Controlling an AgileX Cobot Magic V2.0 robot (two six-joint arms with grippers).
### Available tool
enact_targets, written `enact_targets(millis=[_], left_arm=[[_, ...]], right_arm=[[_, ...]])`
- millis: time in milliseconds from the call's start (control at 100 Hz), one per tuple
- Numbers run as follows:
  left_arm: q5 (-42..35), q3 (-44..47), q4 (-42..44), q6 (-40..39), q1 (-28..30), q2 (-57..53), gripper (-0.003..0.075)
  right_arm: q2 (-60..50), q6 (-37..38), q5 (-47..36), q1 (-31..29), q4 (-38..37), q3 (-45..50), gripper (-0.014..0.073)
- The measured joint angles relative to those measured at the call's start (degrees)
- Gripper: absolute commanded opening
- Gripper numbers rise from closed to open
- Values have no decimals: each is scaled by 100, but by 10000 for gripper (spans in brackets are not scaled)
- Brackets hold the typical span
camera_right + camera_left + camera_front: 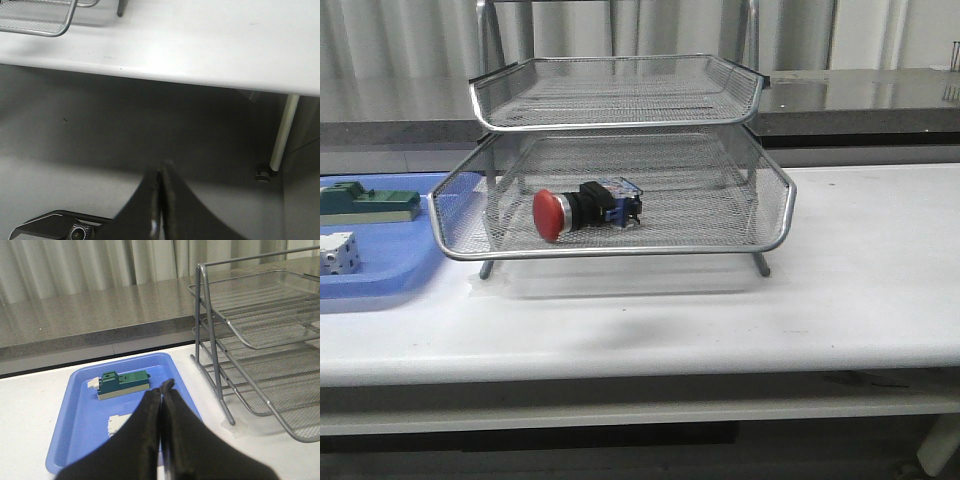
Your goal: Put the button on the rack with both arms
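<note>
Rack [620, 150] top (frame uprights) cropped

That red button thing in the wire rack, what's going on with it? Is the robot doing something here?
Nothing is being handled right now. The button lies on its side in the lower pulled-out tray of the rack. The left gripper is shut and empty above the blue tray, which holds a green block. The right gripper is also shut and empty, off past the table edge, over the floor.

button [582, 208] in rack [620, 250] lower tray, centre-left
</note>
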Motion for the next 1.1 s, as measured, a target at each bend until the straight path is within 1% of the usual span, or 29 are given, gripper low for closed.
enact_targets(millis=[450, 540, 670, 820, 1100], left_arm=[[0, 0, -45, -3, 0, 0, -21], [0, 0, -45, -3, 0, 0, -21], [0, 0, -45, -3, 0, 0, -21], [0, 0, -45, -3, 0, 0, -21], [0, 0, -45, -3, 0, 0, -21]], right_arm=[[0, 0, 0, 0, 0, 0, -71], [0, 0, -98, 0, 0, 0, -71], [14, 0, -450, 0, 44, 0, -71], [435, 0, -834, 0, 457, 0, -71], [2058, -96, -1897, 0, 1635, 0, -71]])
